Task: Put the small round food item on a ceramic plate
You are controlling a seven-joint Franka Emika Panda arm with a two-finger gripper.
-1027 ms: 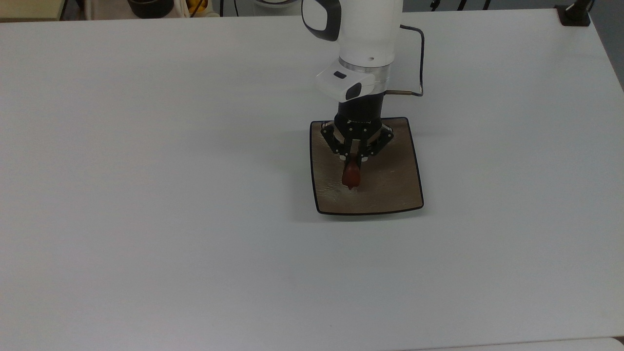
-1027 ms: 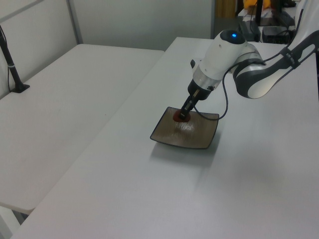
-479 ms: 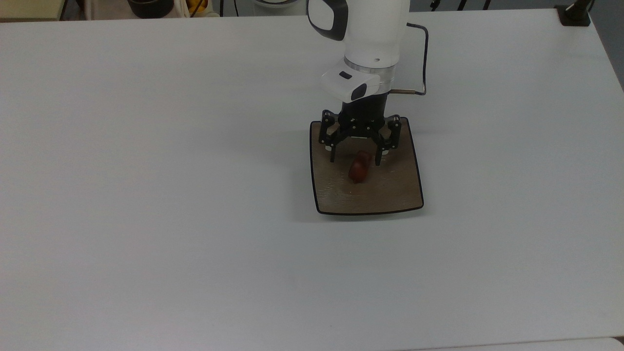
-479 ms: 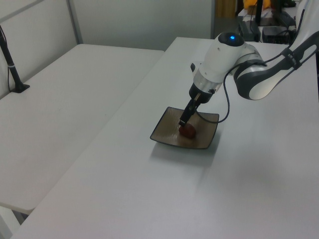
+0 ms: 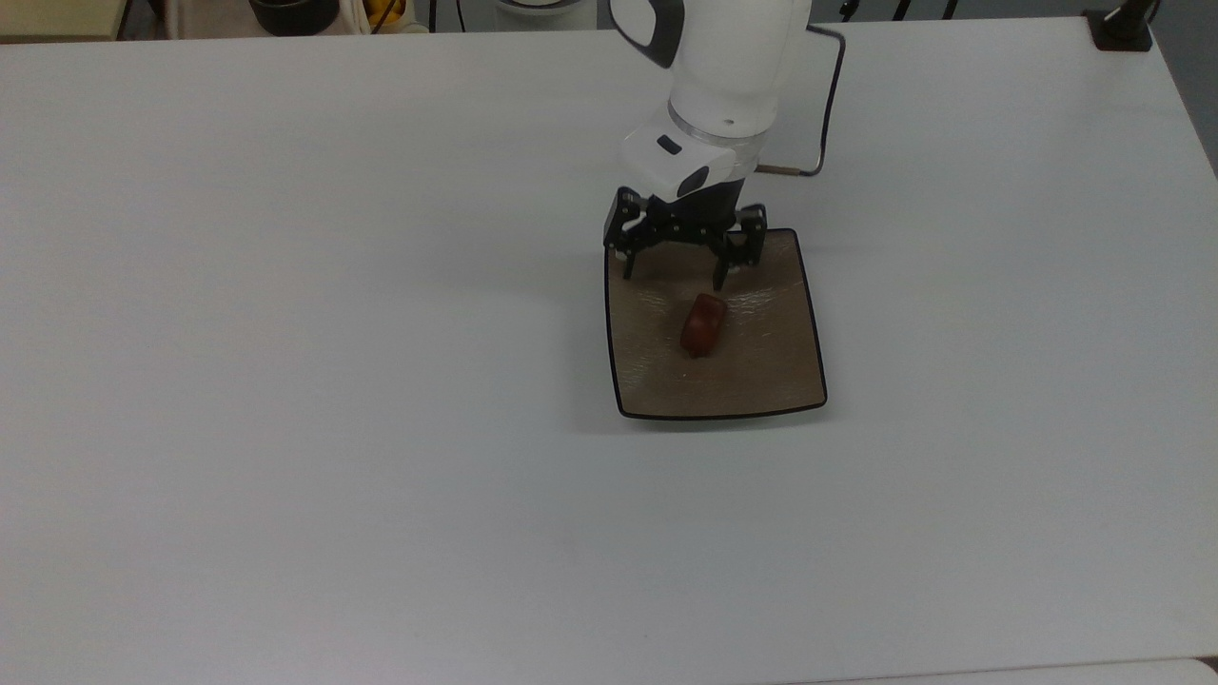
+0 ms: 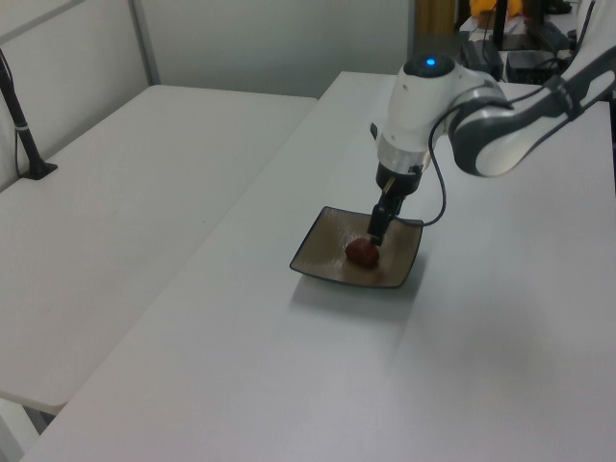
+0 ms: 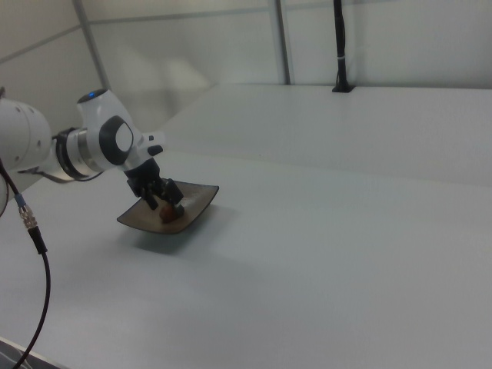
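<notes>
From my station the biggest thing in front of me is the broad white matte desk (image 5: 333, 381), bare across most of its surface. On it sits the square tan-brown glazed ceramic plate (image 5: 771, 381) with its rippled face, thin dark rim and rounded corners. Above the plate's far edge in the top view hangs the white Panda arm (image 5: 728, 67), and at its end the black two-finger claw (image 5: 674, 271) stands with its fingers spread wide, gripping nothing. Smallest of all is the glossy reddish-brown rounded food item (image 5: 702, 325), which lies on its side near the middle of the plate, clear of both fingers.

As I judge it, the placing is done and the step in hand is the retreat. To do it well I would lift straight up and back with the fingers kept apart, so that neither fingertip brushes the lump or catches the plate's raised rim; the piece is rounded and could roll if nudged.

Against a second ago: then the claw was clamped on the item, low over the plate. Half a second ago it had let go and straddled the piece. Now it has drawn off toward the plate's far edge, and the item has not moved since release.
</notes>
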